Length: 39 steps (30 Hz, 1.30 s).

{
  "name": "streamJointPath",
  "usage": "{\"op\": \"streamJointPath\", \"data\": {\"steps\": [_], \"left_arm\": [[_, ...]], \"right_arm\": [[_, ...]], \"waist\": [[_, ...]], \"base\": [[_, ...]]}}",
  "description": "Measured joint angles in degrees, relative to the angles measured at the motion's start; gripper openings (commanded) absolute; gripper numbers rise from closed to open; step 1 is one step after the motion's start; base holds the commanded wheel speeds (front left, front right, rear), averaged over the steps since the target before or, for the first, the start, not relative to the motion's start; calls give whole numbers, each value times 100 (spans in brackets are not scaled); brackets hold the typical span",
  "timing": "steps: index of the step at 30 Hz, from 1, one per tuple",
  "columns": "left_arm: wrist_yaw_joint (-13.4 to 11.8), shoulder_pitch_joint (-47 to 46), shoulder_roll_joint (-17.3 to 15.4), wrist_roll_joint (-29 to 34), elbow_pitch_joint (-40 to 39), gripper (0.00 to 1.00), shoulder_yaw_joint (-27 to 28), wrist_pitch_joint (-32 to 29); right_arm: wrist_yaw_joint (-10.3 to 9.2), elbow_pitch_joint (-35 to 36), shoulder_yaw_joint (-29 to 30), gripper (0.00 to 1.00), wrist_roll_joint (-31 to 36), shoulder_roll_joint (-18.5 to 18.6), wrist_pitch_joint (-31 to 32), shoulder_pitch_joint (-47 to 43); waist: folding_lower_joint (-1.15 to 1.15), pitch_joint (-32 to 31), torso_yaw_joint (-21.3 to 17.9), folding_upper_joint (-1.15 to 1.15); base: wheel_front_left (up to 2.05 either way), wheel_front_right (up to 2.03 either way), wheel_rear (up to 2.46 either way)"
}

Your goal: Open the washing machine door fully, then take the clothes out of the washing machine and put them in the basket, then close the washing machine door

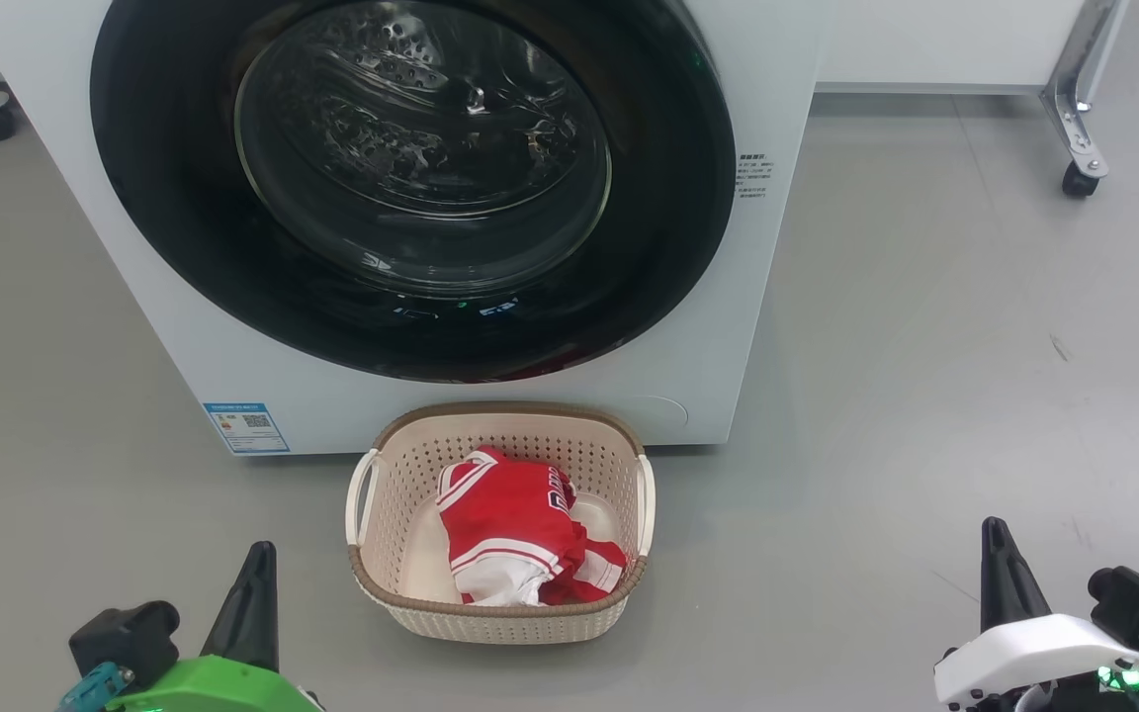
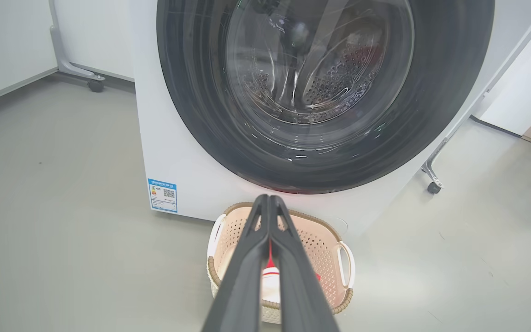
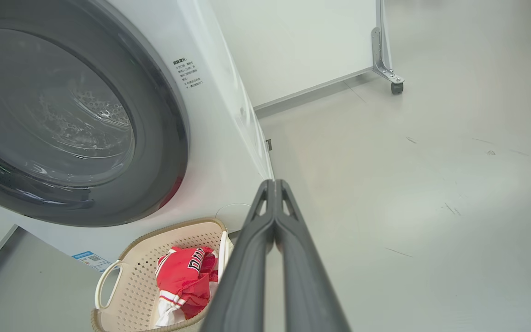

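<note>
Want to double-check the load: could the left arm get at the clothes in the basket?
Probably yes: the clothes lie uncovered in the open basket, only floor between it and the left gripper, fingers shut.

The left pincer point(image 1: 257, 559) sits to the left of the basket point(image 1: 500, 623) and nearer the robot, apart from it. Its two dark fingers are pressed flat together with nothing between them, rising from a green wrist shell point(image 1: 204, 687). In the left wrist view the closed tips point(image 2: 265, 199) line up over the basket's far rim. The right pincer point(image 1: 997, 539) stands farther off on the basket's right, likewise closed and empty, on a white wrist shell point(image 1: 1034, 643). Its joined fingers point(image 3: 272, 184) rise well to the right of the basket.
</note>
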State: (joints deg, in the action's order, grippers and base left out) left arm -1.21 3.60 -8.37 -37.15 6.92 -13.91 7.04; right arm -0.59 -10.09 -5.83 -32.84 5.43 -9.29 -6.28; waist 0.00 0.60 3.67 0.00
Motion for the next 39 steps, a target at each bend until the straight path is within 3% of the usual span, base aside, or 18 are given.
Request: {"op": "streamJointPath", "data": {"steps": [39], "left_arm": [[356, -243, 196, -2732, 372, 0, 766, -577]], "right_arm": [[355, -293, 619, 0, -2885, -141, 755, 427]], "waist": [[0, -20, -182, 0]], "base": [[0, 0, 0]]}}
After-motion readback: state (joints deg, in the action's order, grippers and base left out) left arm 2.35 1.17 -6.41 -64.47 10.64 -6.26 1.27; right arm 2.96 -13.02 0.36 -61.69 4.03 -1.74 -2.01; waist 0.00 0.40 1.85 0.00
